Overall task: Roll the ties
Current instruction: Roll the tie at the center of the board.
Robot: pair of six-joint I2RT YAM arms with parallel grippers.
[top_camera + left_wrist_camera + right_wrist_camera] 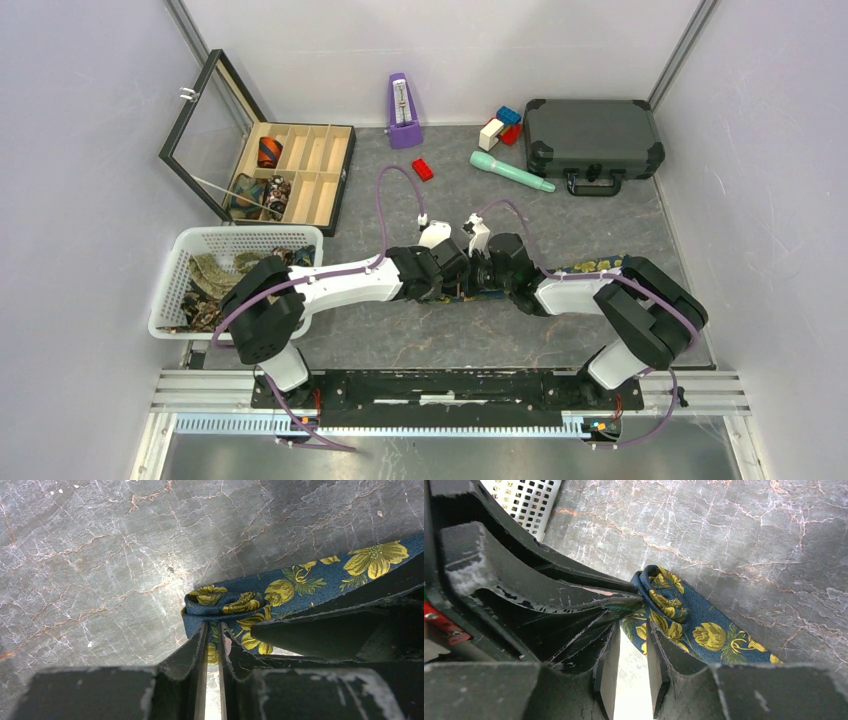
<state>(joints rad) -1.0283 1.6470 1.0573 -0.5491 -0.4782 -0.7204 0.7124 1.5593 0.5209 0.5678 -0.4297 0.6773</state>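
Observation:
A navy tie with yellow flowers [225, 602] lies on the grey marbled table, its end wound into a small coil. The rest of its strip [590, 267] runs right under the right arm. Both grippers meet at the coil in the table's middle. My left gripper [214, 630] is shut on the coil's lower fold, with cloth showing in the narrow slot between its fingers. My right gripper [634, 627] faces it from the other side, its jaws a little wider, not yet pinching the tie's edge [674, 610] at the tips. From above, the left gripper [462, 280] and right gripper [487, 278] hide the coil.
A white basket [245, 240] with more loose ties stands at the left. Behind it is an open wooden box [300, 170] holding rolled ties. At the back stand a purple metronome [404, 112], a red block [423, 169], a teal tool [510, 172], coloured blocks [500, 127] and a black case [592, 138].

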